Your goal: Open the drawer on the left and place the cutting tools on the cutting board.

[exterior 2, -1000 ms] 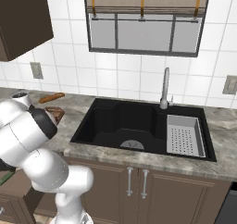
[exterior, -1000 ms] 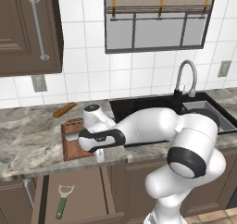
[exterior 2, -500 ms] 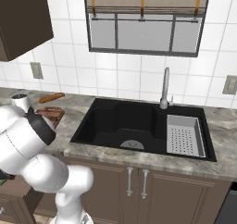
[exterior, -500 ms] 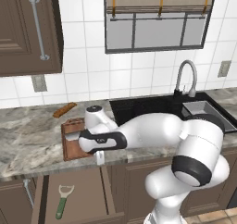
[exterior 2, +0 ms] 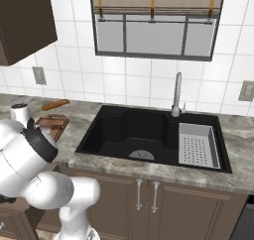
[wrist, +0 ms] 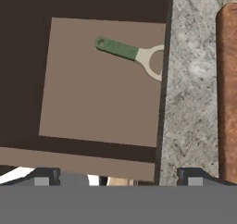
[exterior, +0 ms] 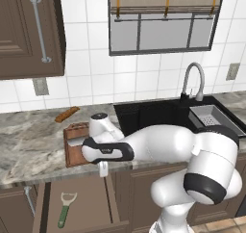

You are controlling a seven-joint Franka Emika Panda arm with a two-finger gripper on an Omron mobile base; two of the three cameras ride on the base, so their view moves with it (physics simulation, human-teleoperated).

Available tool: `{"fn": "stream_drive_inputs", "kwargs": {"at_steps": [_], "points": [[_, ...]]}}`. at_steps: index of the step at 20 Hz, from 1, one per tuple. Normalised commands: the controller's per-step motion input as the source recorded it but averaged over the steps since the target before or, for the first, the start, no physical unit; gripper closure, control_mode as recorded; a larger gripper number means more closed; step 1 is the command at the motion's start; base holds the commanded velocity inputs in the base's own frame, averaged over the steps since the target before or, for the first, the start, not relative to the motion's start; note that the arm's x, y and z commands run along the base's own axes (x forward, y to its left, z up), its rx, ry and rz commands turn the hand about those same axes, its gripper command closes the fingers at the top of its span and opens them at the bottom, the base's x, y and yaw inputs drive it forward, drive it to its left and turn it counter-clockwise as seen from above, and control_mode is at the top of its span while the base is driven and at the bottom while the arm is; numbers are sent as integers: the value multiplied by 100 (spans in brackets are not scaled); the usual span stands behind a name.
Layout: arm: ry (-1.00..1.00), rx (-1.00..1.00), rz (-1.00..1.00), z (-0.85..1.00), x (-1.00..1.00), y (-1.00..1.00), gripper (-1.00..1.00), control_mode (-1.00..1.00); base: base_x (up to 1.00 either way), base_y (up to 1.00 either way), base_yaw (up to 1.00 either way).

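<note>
Drawer (exterior: 77,205) open; my hand (exterior: 103,169) released, empty, above it. Peeler (wrist: 129,52) below, not yet on cutting board (exterior: 77,145).

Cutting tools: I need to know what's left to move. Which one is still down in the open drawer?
The green-handled peeler: it lies on the floor of the open drawer, below the counter. A pale flat tool already lies on the cutting board.
</note>
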Motion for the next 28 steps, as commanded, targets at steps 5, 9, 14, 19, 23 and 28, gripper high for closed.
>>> {"fn": "stream_drive_inputs", "kwargs": {"at_steps": [5,9,14,19,23,28], "points": [[14,0,-9,0,-4,2,-100,-100,0,0,0],[14,0,-12,0,-1,8,-100,-100,0,0,0],[7,-3,-15,-2,-6,13,-100,-100,0,0,0],[2,-9,-18,-9,-3,17,-100,-100,0,0,0],[0,-13,-19,-15,-3,13,-100,-100,0,0,0],[1,-12,-18,-12,0,7,-100,-100,0,0,0]]}}
